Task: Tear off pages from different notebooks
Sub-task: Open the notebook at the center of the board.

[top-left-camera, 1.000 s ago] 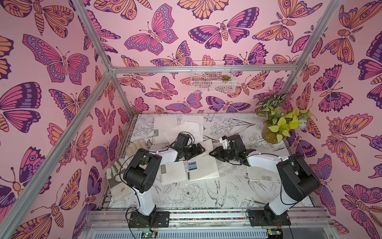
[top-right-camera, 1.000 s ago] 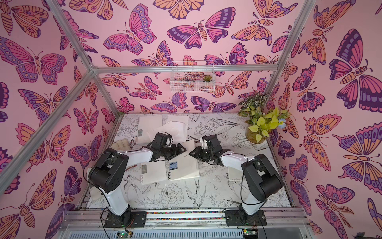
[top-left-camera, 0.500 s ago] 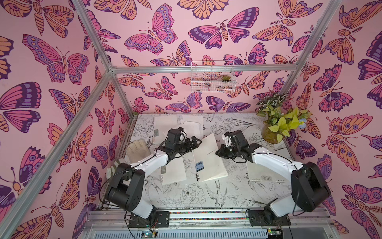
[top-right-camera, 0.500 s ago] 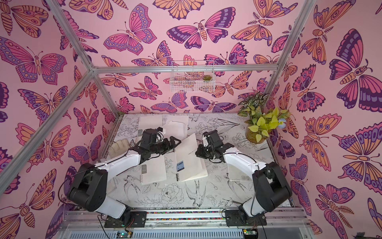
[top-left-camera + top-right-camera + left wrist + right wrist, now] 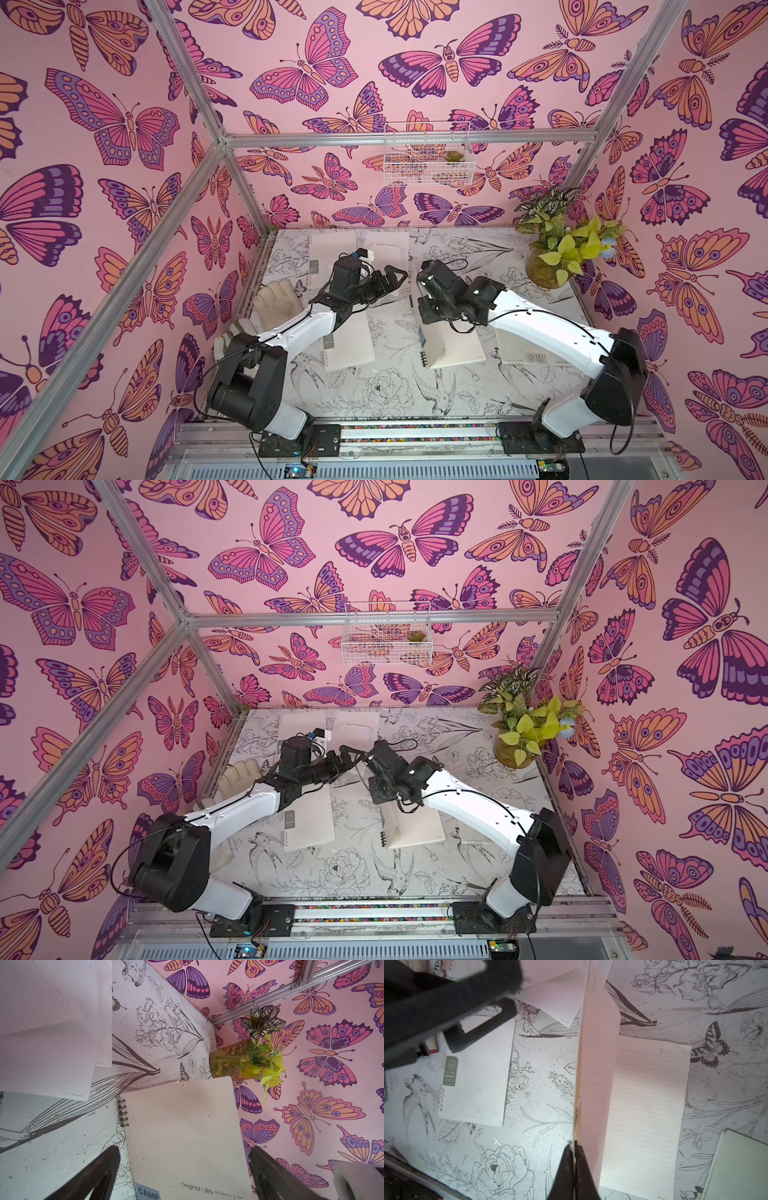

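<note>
While the right gripper (image 5: 574,1154) pinches the CAMP notebook (image 5: 182,1122) by its upright cover at centre frame, the left gripper (image 5: 185,1152) stands spread wide, facing it.

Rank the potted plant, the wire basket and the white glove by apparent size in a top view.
Largest: potted plant.
Then: wire basket.
Smallest: white glove, though the left arm hides part of it.

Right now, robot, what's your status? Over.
Left pincer open. Right pincer shut on CAMP cover, lifted upright. Loose pages at the back, not blocking.
</note>
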### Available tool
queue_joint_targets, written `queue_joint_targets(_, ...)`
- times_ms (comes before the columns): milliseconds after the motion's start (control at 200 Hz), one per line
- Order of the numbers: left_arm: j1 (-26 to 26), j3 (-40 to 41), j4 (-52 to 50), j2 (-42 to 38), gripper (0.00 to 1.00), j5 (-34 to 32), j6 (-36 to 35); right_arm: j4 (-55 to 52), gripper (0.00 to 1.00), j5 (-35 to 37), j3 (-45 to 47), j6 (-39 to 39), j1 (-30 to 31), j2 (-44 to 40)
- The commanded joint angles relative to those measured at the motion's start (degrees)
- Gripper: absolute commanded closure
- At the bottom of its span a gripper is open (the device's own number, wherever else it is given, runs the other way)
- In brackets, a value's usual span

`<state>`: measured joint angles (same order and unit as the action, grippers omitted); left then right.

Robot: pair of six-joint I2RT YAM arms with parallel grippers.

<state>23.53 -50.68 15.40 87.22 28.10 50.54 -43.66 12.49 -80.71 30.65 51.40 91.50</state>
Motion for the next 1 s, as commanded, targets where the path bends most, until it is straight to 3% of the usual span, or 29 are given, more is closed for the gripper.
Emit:
queue_joint_targets(0, -0.2, 1.3, 3.8, 1.5, 0.03, 1.7, 1.8, -5.7, 0.93, 6.0, -3.6, 0.4, 3.7, 4.4)
queue_joint_targets(75, -0.2, 1.5, 4.4, 1.9, 0.05, 1.5, 1.7, -3.1, 0.9, 4.0, -4.2, 0.5, 5.4, 5.6)
queue_joint_targets(150, -0.2, 1.4, 4.4, 2.4, 0.08, 1.8, 1.2, -0.8, 0.79, 1.1, -4.5, 0.3, 6.0, 6.4)
queue_joint_targets(406, -0.5, 0.7, 4.4, 5.4, 0.35, 3.9, 1.1, 0.2, 0.67, 0.8, -3.7, 0.2, 6.0, 7.7)
queue_joint_targets(561, -0.7, -0.2, 4.4, 6.4, 0.66, 4.9, 0.6, 2.0, 0.49, -2.6, -2.4, -0.9, 5.4, 7.5)
queue_joint_targets(671, -1.5, -0.6, 3.5, 7.3, 0.85, 6.4, 0.2, 9.5, 0.39, -14.8, 4.1, -2.2, 1.5, 3.9)
queue_joint_targets(826, -3.6, 0.5, 1.7, 7.2, 1.0, 7.4, -0.9, 29.8, 0.15, -35.5, 23.4, -0.1, -10.2, -8.6)
queue_joint_targets(921, -3.9, 0.5, 1.2, 7.6, 1.0, 7.7, -1.2, 41.3, 0.0, -43.7, 32.9, 2.7, -17.3, -15.7)
queue_joint_targets(996, -3.9, -0.2, 1.2, 8.6, 1.0, 8.3, -0.9, 45.5, 0.01, -46.7, 36.6, 3.4, -21.2, -19.3)
